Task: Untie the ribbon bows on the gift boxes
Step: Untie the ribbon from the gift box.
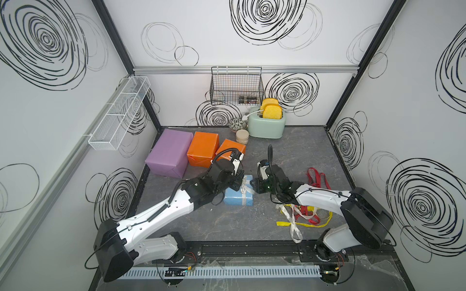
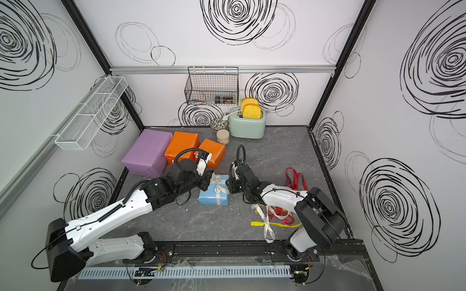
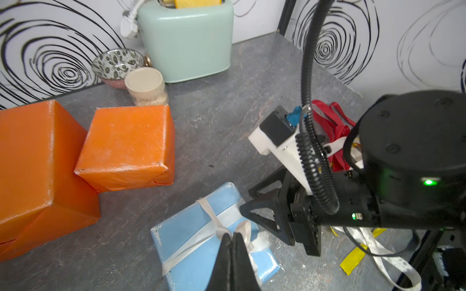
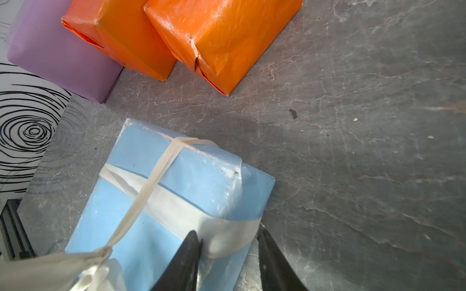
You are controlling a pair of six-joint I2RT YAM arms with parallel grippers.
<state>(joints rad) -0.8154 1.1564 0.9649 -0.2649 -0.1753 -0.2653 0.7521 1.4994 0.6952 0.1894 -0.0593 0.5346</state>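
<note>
Now, white bow (image 3: 245,228) in left tool (image 3: 233,235)

The left arm (image 1: 141,226) and right arm (image 1: 322,196) are built alike. Both have glossy white shells dotted with small screw holes, linked by bulky black joint housings (image 1: 113,249) with rounded backs. A ribbed black hose (image 1: 161,209) runs along the left arm's shell, and thin black cables loop out near the shoulders. The right wrist carries a white camera bracket (image 3: 274,146) with a blue plug (image 3: 293,117). The right gripper (image 3: 245,201) is matt black with open-framed triangular fingers. A green light (image 3: 428,182) glows on the round black motor behind it. Both bases are mounted on a black rail (image 1: 242,248).
</note>
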